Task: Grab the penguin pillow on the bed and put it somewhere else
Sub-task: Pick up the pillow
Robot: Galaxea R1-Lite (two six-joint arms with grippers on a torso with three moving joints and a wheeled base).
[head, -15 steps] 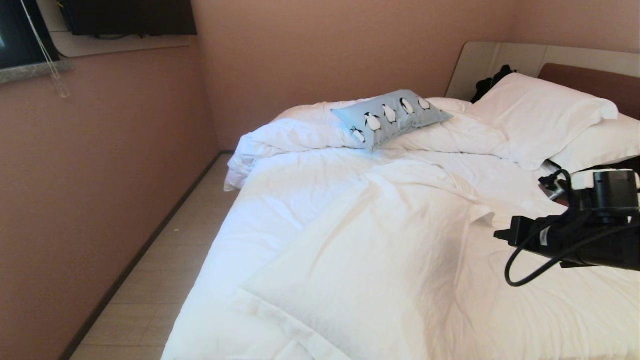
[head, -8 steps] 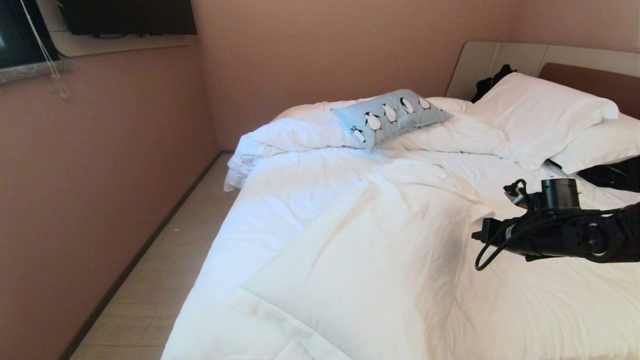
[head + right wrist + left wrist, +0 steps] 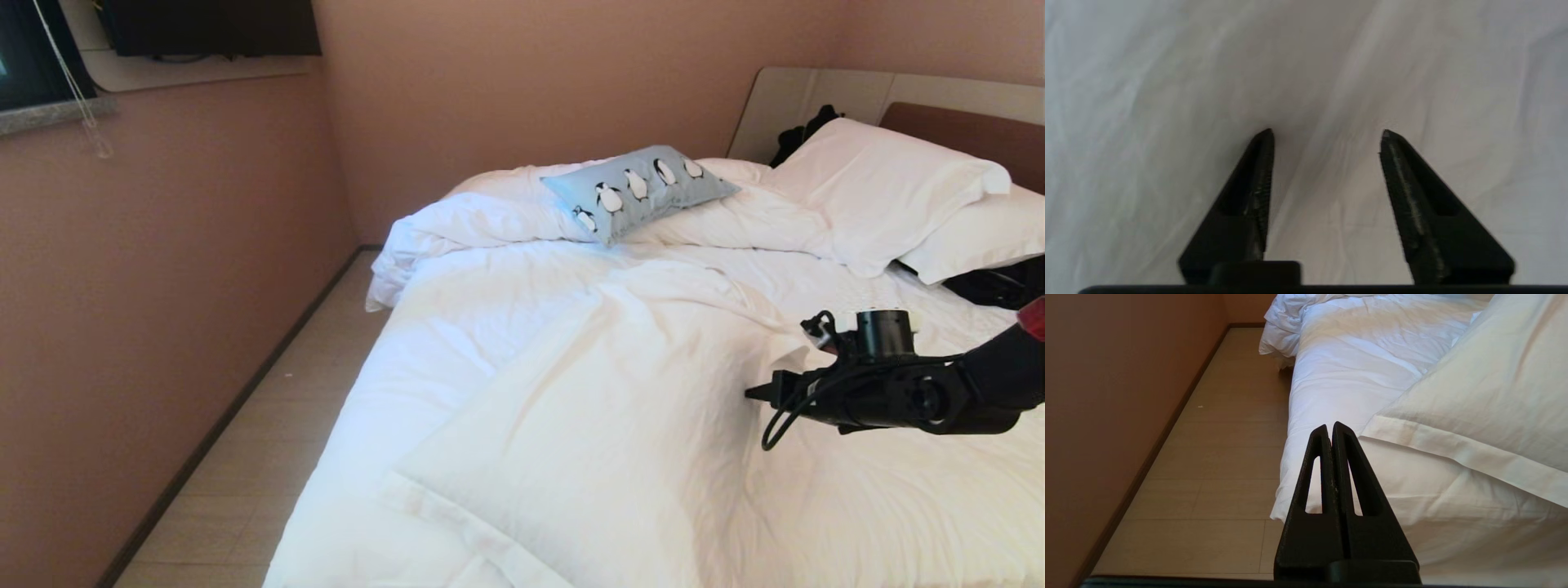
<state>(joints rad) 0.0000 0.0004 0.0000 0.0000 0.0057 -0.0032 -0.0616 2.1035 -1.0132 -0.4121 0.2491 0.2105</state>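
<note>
Small oblong light grey-blue penguin pillow (image 3: 639,190), printed with a row of black-and-white penguins, lying on the bunched white duvet at the far side of the large rumpled white bed (image 3: 571,425), close to the wall and just beside the big plain white pillows (image 3: 882,192) at the brown padded headboard (image 3: 971,135). Untouched, nothing resting on it.

Right gripper (image 3: 755,394) low over the duvet on the near right of the bed, well apart from the penguin pillow; fingers (image 3: 1257,183) apart in the right wrist view, only creased white fabric between them, nothing held. Left gripper (image 3: 1330,428) held level at the bed's near left edge, the pale wood floor (image 3: 1224,428) to its left, fingers pressed together and empty.

Likely light, soft and squashy, no risk of breaking; cloth cover probably grippy rather than slick. Best taken by pinching a corner or one short end, or by squeezing across the narrow middle so the filling bunches between the fingers. Danger of catching duvet cloth along with it, given how it sinks into the folds.

No brand, label or readable writing anywhere; only the penguin print.
</note>
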